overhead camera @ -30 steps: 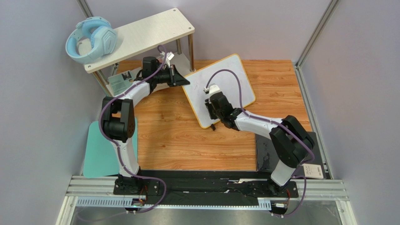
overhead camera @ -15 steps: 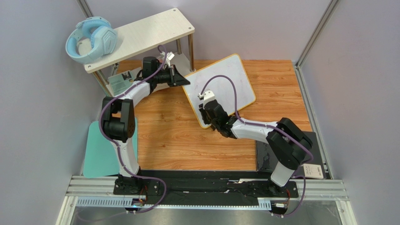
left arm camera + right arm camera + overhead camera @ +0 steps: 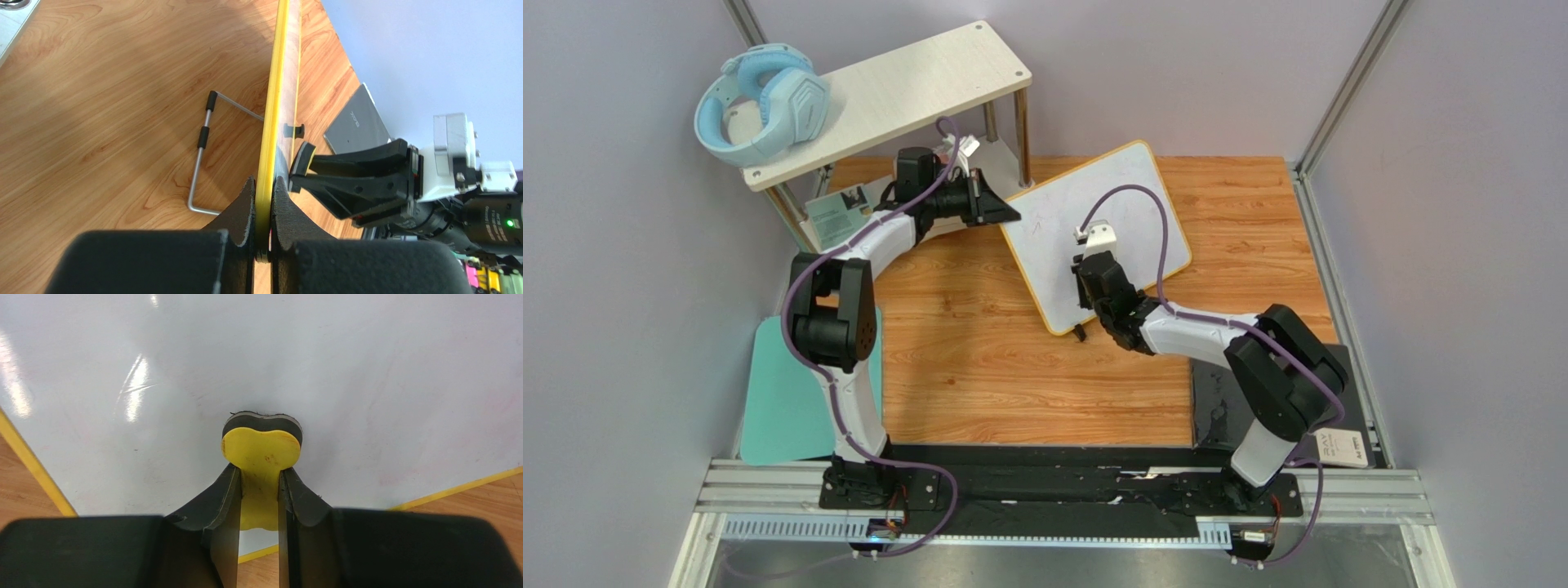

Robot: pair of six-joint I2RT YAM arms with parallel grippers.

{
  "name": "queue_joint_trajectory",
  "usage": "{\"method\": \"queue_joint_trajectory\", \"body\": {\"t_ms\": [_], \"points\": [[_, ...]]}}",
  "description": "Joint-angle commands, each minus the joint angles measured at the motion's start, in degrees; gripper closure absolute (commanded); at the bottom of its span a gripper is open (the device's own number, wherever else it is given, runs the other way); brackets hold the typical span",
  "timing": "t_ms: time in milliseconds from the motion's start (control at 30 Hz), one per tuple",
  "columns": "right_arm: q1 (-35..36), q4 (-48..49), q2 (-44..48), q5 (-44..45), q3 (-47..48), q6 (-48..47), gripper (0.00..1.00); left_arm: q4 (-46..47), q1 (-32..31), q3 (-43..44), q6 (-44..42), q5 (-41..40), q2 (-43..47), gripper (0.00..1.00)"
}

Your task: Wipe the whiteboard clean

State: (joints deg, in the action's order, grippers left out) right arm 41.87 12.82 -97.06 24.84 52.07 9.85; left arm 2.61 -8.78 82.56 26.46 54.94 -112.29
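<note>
Eraser (image 3: 262,444): yellow grip tab with a dark felt face. The right gripper (image 3: 259,474) pinches the tab at a narrow gap, and the felt looks flat on the board, so a stroke wipes rather than scrapes.
Whiteboard (image 3: 1136,196): back of the wooden table (image 3: 977,343), right of centre. It's tilted up on its wire stand (image 3: 199,159), with the left corner near the shelf leg.
Left gripper (image 3: 264,184): clamped tight on the yellow frame at the board's left edge. That's your brace; my read is a propped board would skate or fold under wiping pressure without it.
Surface: the right wrist view shows no dark writing around the felt, only faint ghosting and glare. The patch under the right arm is hidden in the top view, so you can't call that part clean.
Progress: looks mostly wiped, going on the visible area only.
Next: sweep the hidden patch and the lower edge, and keep the felt flat and the pressure light.
Risk: push too hard and the frame could slip in the left jaws or the stand could collapse.
Around: pale shelf (image 3: 903,80) with blue headphones (image 3: 756,104) and a teal mat (image 3: 775,417) by the left base — all well apart from the wipe path.
</note>
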Motion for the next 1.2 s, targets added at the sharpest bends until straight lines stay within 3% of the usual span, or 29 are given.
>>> {"method": "queue_joint_trajectory", "body": {"t_ms": [0, 367, 767, 1167], "points": [[-5.2, -2.97, 0.55, 5.75, -1.62, 4.03, 1.0, 0.55, 0.07, 1.02, -10.02, -8.36, 0.14, 1.0], [-7.5, -3.68, 0.99, -6.02, -2.94, 1.85, 1.0, 0.64, 0.07, 1.11, -10.02, -8.18, -0.04, 1.0], [-0.12, -2.45, 1.61, -12.62, -6.64, 2.02, 1.0, 0.73, -0.01, 1.02, -9.85, -8.18, -0.12, 1.0], [2.87, -5.44, -3.04, -16.75, 5.22, 0.17, 1.0, 0.82, 0.07, 0.84, -9.85, -8.09, -0.12, 1.0]]}}
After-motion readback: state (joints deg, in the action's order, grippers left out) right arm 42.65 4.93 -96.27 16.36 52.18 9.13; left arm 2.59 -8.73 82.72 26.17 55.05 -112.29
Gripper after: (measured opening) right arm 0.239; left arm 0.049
